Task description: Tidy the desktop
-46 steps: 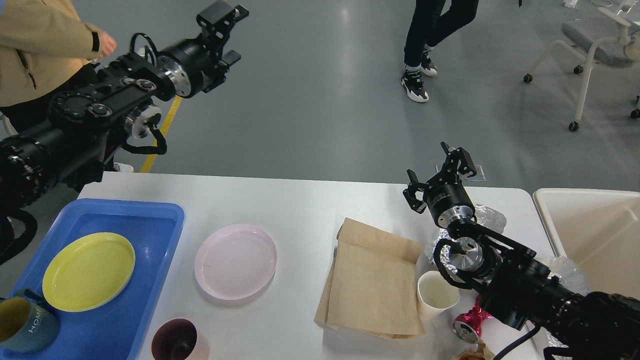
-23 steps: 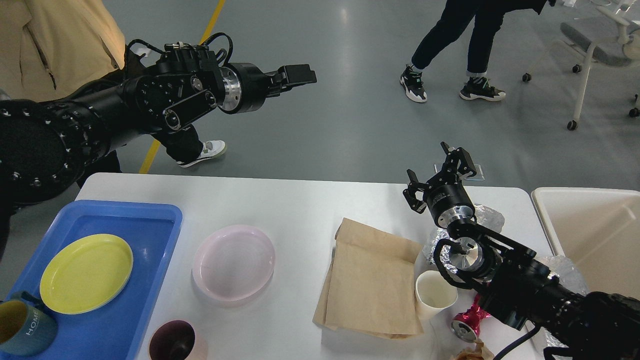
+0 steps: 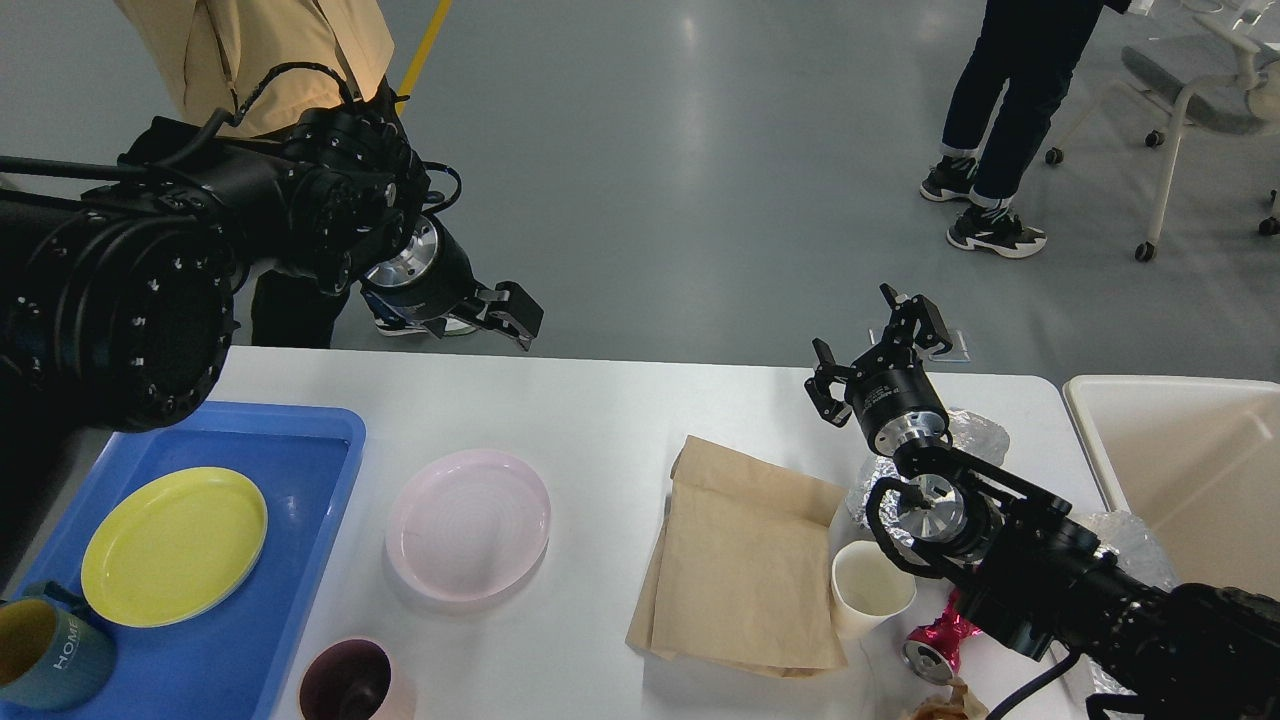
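A: Two arms are in view, but only the left one has moved. A second ago its tool (image 3: pixel 505 312) was high over the floor; now it has swung down to the far edge of the surface (image 3: pixel 600 420), just beyond the pink plate (image 3: pixel 468 524).

B: So what does that mean for the tidying?

A: My guess is that it is heading for the pink plate, which sits loose beside the blue tray (image 3: pixel 300 440) where the yellow plate (image 3: pixel 174 545) already lies.

B: How wide is that tool?

A: I cannot tell; it is dark and seen nearly end-on. It holds nothing and touches nothing.

B: And the right tool (image 3: pixel 878 352)?

A: It has not shifted. Its fingers are spread wide and empty, above the far right of the surface, near the crumpled foil (image 3: pixel 975 432) and the brown paper bag (image 3: pixel 745 565).
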`<state>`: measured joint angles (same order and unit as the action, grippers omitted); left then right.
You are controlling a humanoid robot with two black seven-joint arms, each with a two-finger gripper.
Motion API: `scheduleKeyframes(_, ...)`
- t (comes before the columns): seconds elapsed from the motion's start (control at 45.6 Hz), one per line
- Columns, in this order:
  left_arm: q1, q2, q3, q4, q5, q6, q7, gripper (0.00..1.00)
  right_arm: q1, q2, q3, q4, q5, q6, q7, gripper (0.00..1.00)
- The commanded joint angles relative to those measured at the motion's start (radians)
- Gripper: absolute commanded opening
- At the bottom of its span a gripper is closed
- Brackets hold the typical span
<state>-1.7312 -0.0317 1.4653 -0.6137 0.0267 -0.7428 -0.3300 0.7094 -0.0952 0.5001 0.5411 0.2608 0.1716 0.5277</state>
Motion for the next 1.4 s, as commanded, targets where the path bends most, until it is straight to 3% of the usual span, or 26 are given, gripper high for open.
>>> scheduleKeyframes(0.0, -0.056, 0.009, -0.026, -0.066, -0.001, -0.003, 0.000, 1.00, 0.001, 0.000, 0.000, 0.002, 0.000, 0.000, 0.000, 1.00)
scheduleKeyframes(0.416, -0.206, 0.081, -0.037, -0.279, -0.002, -0.003, 0.000, 1.00, 0.001, 0.000, 0.000, 0.002, 0.000, 0.000, 0.000, 1.00)
scheduleKeyframes(0.877, -0.209, -0.019, -0.049, -0.290, -0.002, -0.003, 0.000, 1.00, 0.001, 0.000, 0.000, 0.002, 0.000, 0.000, 0.000, 1.00)
scheduleKeyframes(1.381, -0.195, -0.025, -0.052, -0.291, -0.002, -0.003, 0.000, 1.00, 0.001, 0.000, 0.000, 0.000, 0.000, 0.000, 0.000, 1.00)
